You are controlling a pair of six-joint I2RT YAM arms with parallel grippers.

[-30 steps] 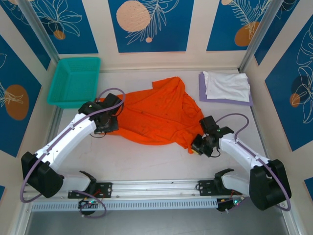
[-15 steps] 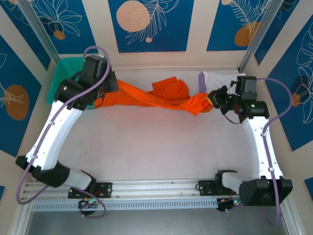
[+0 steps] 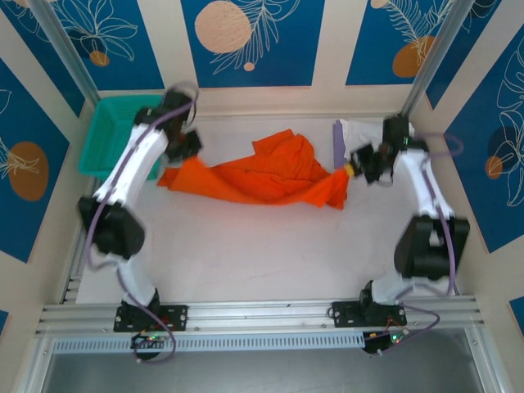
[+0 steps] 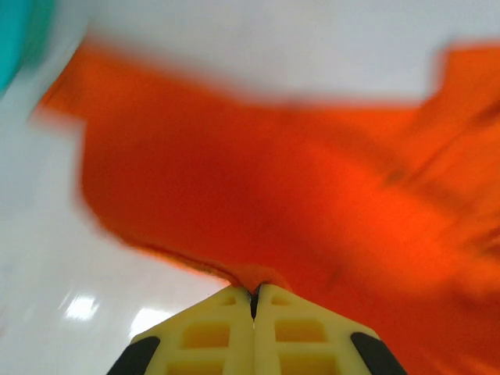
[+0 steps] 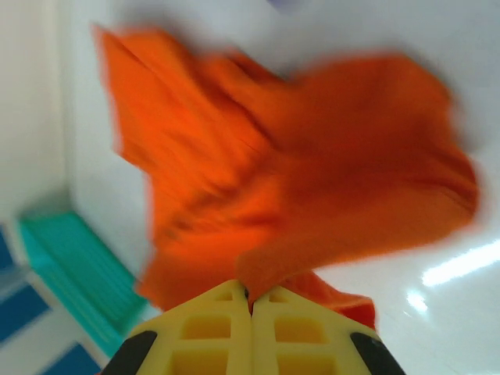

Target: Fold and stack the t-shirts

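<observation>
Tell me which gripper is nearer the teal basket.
Left. The left gripper pinches the orange t-shirt just right of the basket; the right gripper holds the shirt's other end, far to the right.

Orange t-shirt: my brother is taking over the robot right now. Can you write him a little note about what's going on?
Grippers: the left gripper is shut on one end of the orange t-shirt, near the teal basket. The right gripper is shut on the other end, beside the folded pile.
Orange t-shirt: strung between the two grippers at the far side of the table, bunched and wrinkled, not folded.
Pile: the white t-shirt lies folded on the folded lavender t-shirt at the far right, partly behind the right arm.
Done: two shirts folded and stacked.
Left: spread the orange one flat, fold it, and put it on the pile.
</observation>
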